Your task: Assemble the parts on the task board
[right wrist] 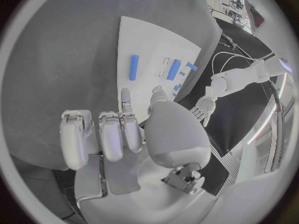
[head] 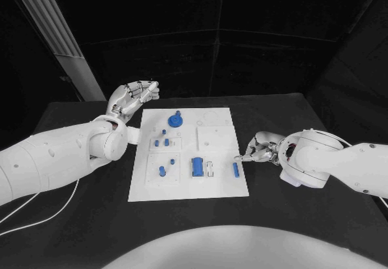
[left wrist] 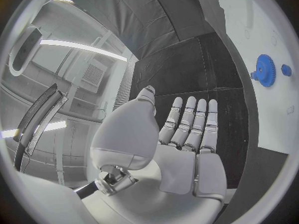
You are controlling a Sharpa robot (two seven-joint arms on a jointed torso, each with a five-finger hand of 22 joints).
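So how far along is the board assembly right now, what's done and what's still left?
Well along, by the look of it. A blue gear seems seated at the far end of the task board. Neither hand holds a part: the left hand is raised beside the board, the right hand reaches toward the long blue piece at its edge. Several small blue parts stand upright, in place.
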